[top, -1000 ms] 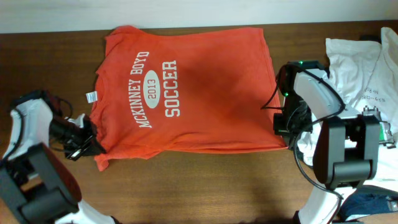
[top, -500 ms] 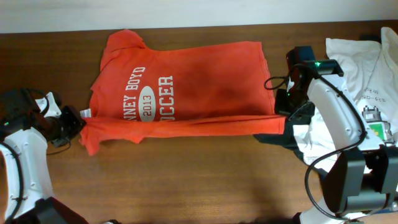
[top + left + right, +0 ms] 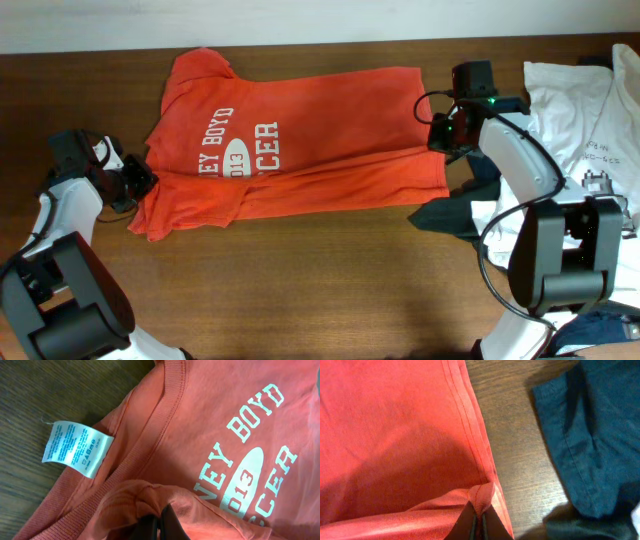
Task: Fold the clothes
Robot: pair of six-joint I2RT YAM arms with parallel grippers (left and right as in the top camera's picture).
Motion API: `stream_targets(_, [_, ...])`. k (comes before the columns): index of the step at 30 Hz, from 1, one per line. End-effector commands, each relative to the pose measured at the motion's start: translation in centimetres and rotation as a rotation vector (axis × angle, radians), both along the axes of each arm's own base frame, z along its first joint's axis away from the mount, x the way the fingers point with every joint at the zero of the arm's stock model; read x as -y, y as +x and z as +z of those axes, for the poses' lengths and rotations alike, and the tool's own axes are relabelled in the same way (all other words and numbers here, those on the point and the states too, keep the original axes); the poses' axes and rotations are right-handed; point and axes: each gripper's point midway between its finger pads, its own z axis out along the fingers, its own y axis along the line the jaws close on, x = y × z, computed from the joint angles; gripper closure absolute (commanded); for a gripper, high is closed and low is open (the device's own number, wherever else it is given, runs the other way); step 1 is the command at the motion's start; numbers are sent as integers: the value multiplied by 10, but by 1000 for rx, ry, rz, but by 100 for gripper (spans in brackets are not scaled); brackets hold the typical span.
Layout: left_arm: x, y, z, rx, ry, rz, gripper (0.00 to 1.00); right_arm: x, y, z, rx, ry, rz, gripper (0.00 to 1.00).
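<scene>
The orange-red T-shirt (image 3: 310,130) with white lettering lies across the table, its near edge folded up over the print. My left gripper (image 3: 140,183) is shut on a pinch of its cloth near the collar and white label (image 3: 75,448); the shirt (image 3: 225,435) fills the left wrist view. My right gripper (image 3: 438,138) is shut on the shirt's hem corner (image 3: 481,495). A white T-shirt (image 3: 585,110) lies at the far right. A dark navy garment (image 3: 455,212) lies beside it and shows in the right wrist view (image 3: 590,435).
The brown wooden table (image 3: 300,290) runs along the front. A pale wall edge (image 3: 300,20) borders the back. A bit of blue cloth (image 3: 600,330) sits at the bottom right corner.
Both grippers carried the shirt's near edge further back over the shirt; the fold now covers more of the lettering. The left gripper moved back, the right gripper moved back and left.
</scene>
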Motion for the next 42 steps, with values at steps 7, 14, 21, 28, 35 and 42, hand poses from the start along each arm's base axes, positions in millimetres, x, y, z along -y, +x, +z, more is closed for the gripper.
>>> stream_targets(7, [3,9,74,147,104,-121,7,-4,-27,-30,-160,41,8,37])
stream_targets(14, [114,-18,53,-30,258,-484,17,-3,-74,-68,-308,37,28,72])
stream_targets(21, [150,-56,-24,-355,408,-670,29,-3,-81,-76,-323,36,27,71])
stream_targets(28, [136,-49,-35,-424,496,-663,99,-3,-83,-76,-329,36,27,72])
stream_targets(35, [132,79,52,-2,682,-482,28,-3,-83,-76,-331,36,27,72])
stream_targets(42, [65,-42,16,-565,500,-267,1,-3,-88,-76,-351,32,48,71])
